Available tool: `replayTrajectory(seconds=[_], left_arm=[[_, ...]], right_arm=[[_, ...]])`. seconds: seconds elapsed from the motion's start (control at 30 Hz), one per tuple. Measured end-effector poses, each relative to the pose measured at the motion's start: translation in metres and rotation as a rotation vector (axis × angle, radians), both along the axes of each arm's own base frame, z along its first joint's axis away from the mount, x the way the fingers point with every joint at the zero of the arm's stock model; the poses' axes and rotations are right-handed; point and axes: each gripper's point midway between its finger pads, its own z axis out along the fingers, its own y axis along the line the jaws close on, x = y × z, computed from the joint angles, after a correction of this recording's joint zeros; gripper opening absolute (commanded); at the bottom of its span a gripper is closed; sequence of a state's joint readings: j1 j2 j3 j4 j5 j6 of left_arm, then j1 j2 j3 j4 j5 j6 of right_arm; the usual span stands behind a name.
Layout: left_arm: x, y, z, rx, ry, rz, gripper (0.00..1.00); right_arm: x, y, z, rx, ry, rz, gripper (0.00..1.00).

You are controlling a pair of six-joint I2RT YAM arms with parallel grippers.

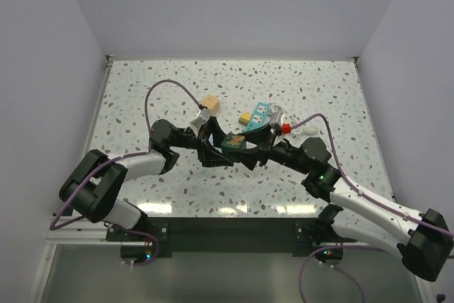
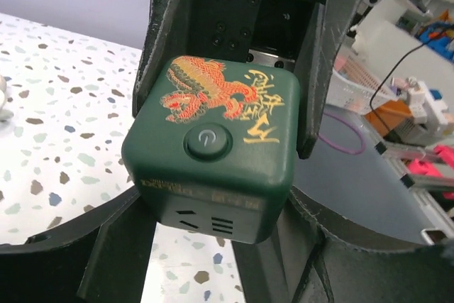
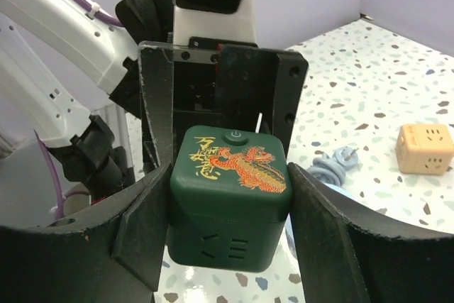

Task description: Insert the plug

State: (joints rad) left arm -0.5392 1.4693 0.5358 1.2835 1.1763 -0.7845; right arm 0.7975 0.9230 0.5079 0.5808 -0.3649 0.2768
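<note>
The plug is a dark green cube with a red and gold dragon and a round button on its top face. It hangs above the table between the two arms. My right gripper is shut on the plug, one finger pressed against each side. From the opposite side, my left gripper has its fingers against the lower flanks of the plug. In the left wrist view the right arm's fingers stand behind the cube. The prong face is mostly hidden.
A tan-orange cube lies on the table behind the left arm and shows in the right wrist view as the cube. A teal power strip with a small yellow block sits behind the grippers. A coiled grey cable lies close by.
</note>
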Motion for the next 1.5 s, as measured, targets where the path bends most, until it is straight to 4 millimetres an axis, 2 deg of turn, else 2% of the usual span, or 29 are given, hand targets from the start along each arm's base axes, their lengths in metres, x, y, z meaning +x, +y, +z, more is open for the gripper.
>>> replayTrajectory(seconds=[0.07,0.23,0.57,0.67,0.9,1.17,1.27,1.37,1.47,1.5], left_arm=[[0.001,-0.001,0.001,-0.005,-0.065,-0.015,0.0],[0.008,-0.003,0.002,-0.013,-0.243,-0.035,0.0],[0.012,0.0,-0.022,0.05,-0.272,-0.059,0.0],[0.013,0.0,-0.029,0.071,-0.277,-0.071,0.0],[0.011,-0.003,-0.026,0.071,-0.369,-0.093,0.0],[0.012,-0.003,-0.031,0.089,-0.398,-0.11,0.0],[0.013,-0.002,-0.033,0.098,-0.411,-0.12,0.0],[0.011,-0.002,-0.033,0.099,-0.421,-0.131,0.0],[0.01,-0.001,-0.036,0.111,-0.411,-0.136,0.0],[0.01,0.0,-0.036,0.114,-0.411,-0.137,0.0]], right_arm=[[-0.001,-0.006,0.0,-0.016,0.003,-0.019,0.45],[-0.002,-0.013,-0.003,-0.093,0.033,-0.04,0.55],[-0.002,-0.008,-0.028,-0.259,0.122,0.01,0.62],[-0.002,-0.008,-0.035,-0.289,0.141,0.024,0.7],[-0.009,0.002,-0.043,-0.321,0.176,0.094,0.76],[-0.01,0.0,-0.049,-0.35,0.189,0.098,0.76],[-0.011,-0.002,-0.05,-0.365,0.19,0.098,0.73],[-0.011,-0.003,-0.051,-0.378,0.188,0.099,0.65],[-0.012,-0.004,-0.053,-0.39,0.184,0.101,0.51],[-0.012,-0.004,-0.054,-0.392,0.181,0.103,0.43]])
